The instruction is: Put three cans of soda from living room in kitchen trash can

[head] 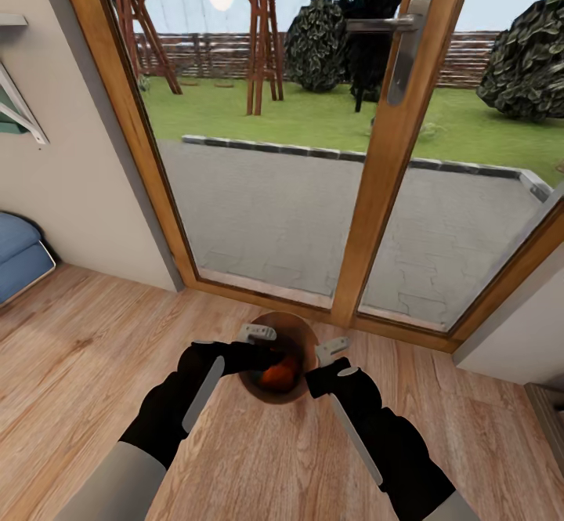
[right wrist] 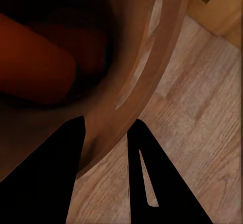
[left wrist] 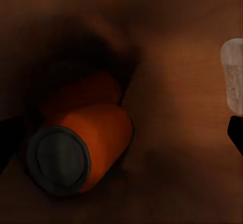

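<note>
You stood in the living room, facing the wood-framed glass doors, with the patio and garden beyond and a corner of the light-blue sofa at the left edge of the head view. The wood floor ran under both arms.

The trash can sat on that floor just in front of the door frame, so it was not in the kitchen; no kitchen cabinets, sink or fridge were to be seen.

Your right gripper straddled the bin's wall at the rim, one finger inside and one outside. Its jaws looked closed on that wall, though the contact itself was too dark to be sure of.

Your left gripper hung over the bin's mouth. The left wrist view showed a black fingertip at each edge, with nothing between them, so its jaws stood apart and empty.

The orange soda can lay on its side on the bin's dark bottom, grey end toward the left wrist camera.

By my reading, at least two cans of three were binned. The third was out of sight, so at most one was left to collect, and the bin had yet to reach the kitchen.
</note>
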### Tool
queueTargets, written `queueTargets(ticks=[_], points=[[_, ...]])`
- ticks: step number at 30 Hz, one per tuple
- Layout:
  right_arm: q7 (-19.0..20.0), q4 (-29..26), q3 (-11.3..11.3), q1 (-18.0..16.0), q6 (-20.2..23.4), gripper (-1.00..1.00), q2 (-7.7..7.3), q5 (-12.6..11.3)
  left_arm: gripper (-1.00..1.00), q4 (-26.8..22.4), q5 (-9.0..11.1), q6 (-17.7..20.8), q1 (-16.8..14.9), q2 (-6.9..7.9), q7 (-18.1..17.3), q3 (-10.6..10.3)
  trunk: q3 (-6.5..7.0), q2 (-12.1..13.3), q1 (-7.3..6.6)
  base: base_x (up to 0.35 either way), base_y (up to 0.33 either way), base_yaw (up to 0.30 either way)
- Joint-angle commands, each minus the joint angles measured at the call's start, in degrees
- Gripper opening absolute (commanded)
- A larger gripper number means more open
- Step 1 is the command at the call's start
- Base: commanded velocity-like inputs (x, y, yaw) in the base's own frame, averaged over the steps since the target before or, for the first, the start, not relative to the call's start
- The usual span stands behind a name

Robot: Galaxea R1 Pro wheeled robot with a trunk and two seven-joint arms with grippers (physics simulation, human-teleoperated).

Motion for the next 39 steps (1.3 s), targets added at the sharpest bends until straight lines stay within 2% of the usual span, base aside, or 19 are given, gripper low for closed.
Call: queueTargets(ticks=[1, 10, 11, 12, 13, 16, 18, 19, 20, 21, 22, 24, 25, 28, 30, 32, 33, 36, 39], points=[[0.03, -1.82, 0.48, -0.02, -0.13, -1.00, 0.01, -0.70, 1.00, 0.01, -0.24, -0.03, 0.01, 0.04, 0.00, -0.05, 0.00, 0.00, 0.00, 0.000, 0.000, 0.000], [0.01, -1.81, 0.59, 0.03, -0.14, -1.00, -0.03, -0.70, 1.00, -1.41, 0.13, 0.26, 0.16, 0.49, -0.60, 0.12, 0.00, 0.00, 0.00, 0.000, 0.000, 0.000], [0.01, -1.81, 0.57, 0.03, -0.14, -1.00, -0.03, -0.70, 1.00, -3.17, 0.22, 0.56, 0.20, 0.60, -0.71, 0.24, 0.00, 0.00, 0.00, 0.000, 0.000, 0.000], [0.01, -1.81, 0.56, 0.04, -0.14, -1.00, -0.03, -0.70, 1.00, -10.10, 0.46, 2.79, 0.24, 0.72, -0.96, 0.37, 0.00, 0.00, 0.00, 0.000, 0.000, 0.000], [0.01, -1.81, 0.55, 0.05, -0.14, -1.00, -0.03, -0.70, 1.00, -13.88, 0.52, 5.01, 0.25, 0.78, -1.12, 0.45, 0.00, 0.00, 0.00, 0.000, 0.000, 0.000], [0.01, -1.82, 0.50, 0.03, -0.18, -1.00, -0.06, -0.70, 1.00, -19.32, 0.62, 8.93, 0.26, 1.44, -2.19, 0.92, 0.00, 0.00, 0.00, 0.000, 0.000, 0.000], [0.01, -1.82, 0.49, 0.04, -0.20, -1.00, -0.08, -0.70, 1.00, -20.87, 0.64, 10.07, 0.26, 2.71, -3.98, 1.82, 0.00, 0.00, 0.00, 0.000, 0.000, 0.000], [0.01, -1.82, 0.47, 0.05, -0.22, -1.00, -0.10, -0.70, 1.00, -21.86, 0.64, 10.80, 0.27, 4.11, -6.00, 3.14, 0.00, 0.00, 0.00, 0.000, 0.000, 0.000], [0.01, -1.82, 0.47, 0.05, -0.24, -1.00, -0.10, -0.70, 1.00, -22.22, 0.64, 11.06, 0.27, 4.78, -7.10, 4.02, 0.00, 0.00, 0.00, 0.000, 0.000, 0.000], [0.01, -1.82, 0.47, 0.06, -0.27, -1.00, -0.14, -0.70, 1.00, -22.73, 0.64, 11.42, 0.27, 5.93, -9.32, 6.30, 0.00, 0.00, 0.00, 0.000, 0.000, 0.000], [0.01, -1.82, 0.45, 0.06, -0.29, -1.00, -0.15, -0.70, 1.00, -22.91, 0.64, 11.54, 0.29, 6.49, -10.35, 7.64, 0.00, 0.00, 0.00, 0.000, 0.000, 0.000], [0.01, -1.82, 0.40, 0.06, -0.37, -1.00, -0.24, -0.70, 1.00, -23.33, 0.64, 11.70, 0.45, 9.10, -13.50, 13.14, 0.00, 0.00, 0.00, 0.000, 0.000, 0.000], [0.01, -1.82, 0.39, 0.06, -0.41, -1.00, -0.26, -0.70, 1.00, -23.42, 0.64, 11.62, 0.54, 10.61, -14.56, 15.19, 0.00, 0.00, 0.00, 0.000, 0.000, 0.000], [0.02, -1.82, 0.38, 0.06, -0.48, -1.00, -0.28, -0.70, 1.00, -23.48, 0.58, 11.35, 0.67, 12.60, -15.54, 17.05, 0.00, 0.00, 0.00, 0.000, 0.000, 0.000], [0.02, -1.82, 0.34, 0.06, -0.65, -1.00, -0.32, -0.73, 1.00, -23.29, 0.27, 9.23, 0.95, 14.27, -15.85, 18.31, 0.00, 0.00, 0.00, 0.000, 0.000, 0.000], [0.01, -1.82, 0.25, 0.06, -0.78, -1.00, -0.47, -0.75, 1.00, -21.69, -0.05, 3.39, 2.95, 14.98, -14.97, 18.92, 0.00, 0.00, 0.00, 0.000, 0.000, 0.000], [0.01, -1.82, 0.25, 0.06, -0.78, -1.00, -0.47, -0.75, 1.00, -21.69, -0.05, 3.39, 2.95, 14.98, -14.97, 18.92, 0.00, 0.00, 0.00, 0.000, 0.000, 0.000], [0.01, -1.82, 0.10, 0.12, -0.89, -1.00, -0.66, -0.75, 1.00, -16.63, -0.17, -6.06, 8.54, 15.35, -11.83, 19.17, 0.00, 0.00, 0.00, 0.000, 0.000, 0.000], [0.01, -1.97, -0.10, 0.14, -0.96, -1.00, -0.76, -0.74, 1.00, -12.89, -0.16, -12.56, 12.39, 15.44, -10.75, 19.32, 0.00, 0.00, 0.00, 0.000, 0.000, 0.000]])
